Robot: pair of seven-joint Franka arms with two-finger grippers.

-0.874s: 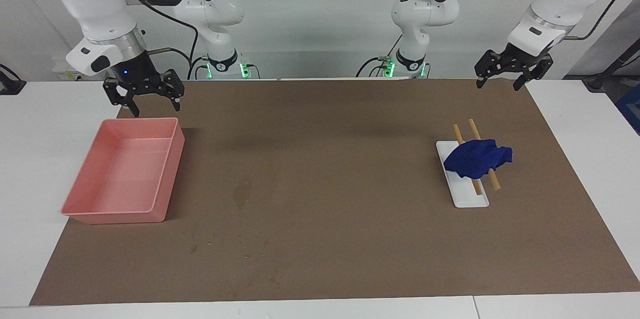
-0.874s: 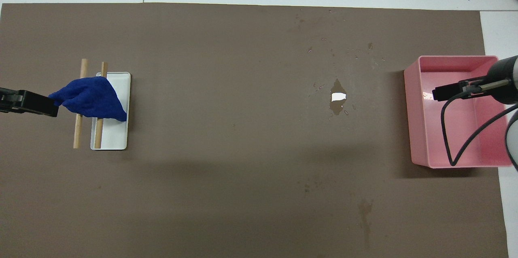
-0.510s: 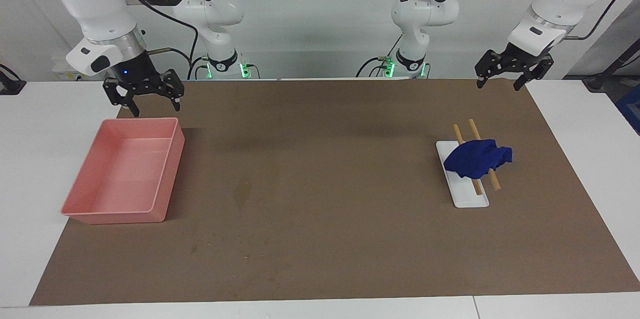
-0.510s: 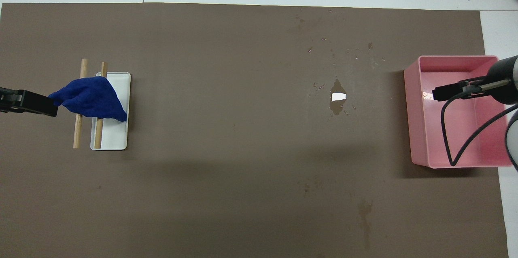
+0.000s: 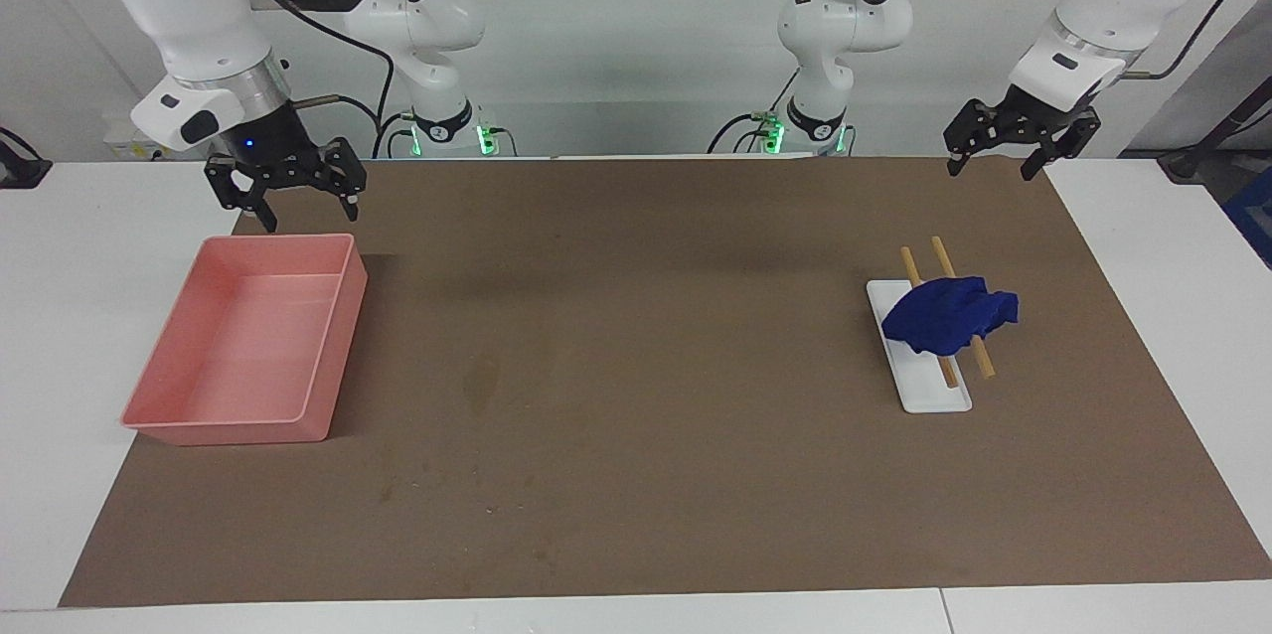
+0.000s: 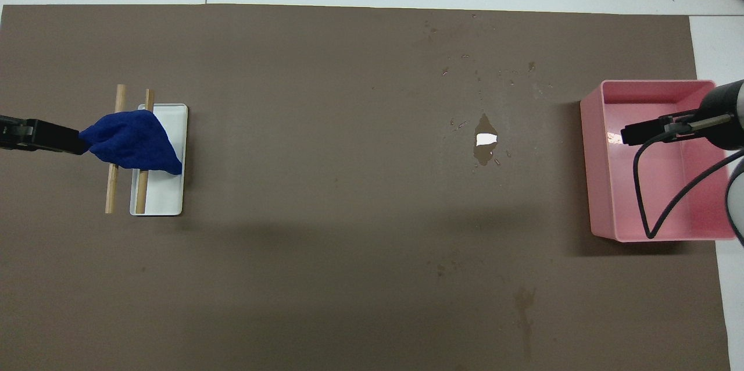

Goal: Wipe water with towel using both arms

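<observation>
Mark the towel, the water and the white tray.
towel [image 5: 946, 316]: facing view, middle of the blue folds.
water [image 6: 483, 147]: overhead view, dark puddle beside the glare.
white tray [image 5: 939, 398]: facing view, bare end.

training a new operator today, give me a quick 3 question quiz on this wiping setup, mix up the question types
1. True or false: the towel is draped over two wooden sticks on the white tray.
2. Which gripper hangs over the pink bin's edge nearest the robots? A) left gripper B) right gripper
3. Fill in: the water lies between the tray and the ____.

Key: 1 true; 2 B; 3 pink bin.
</observation>
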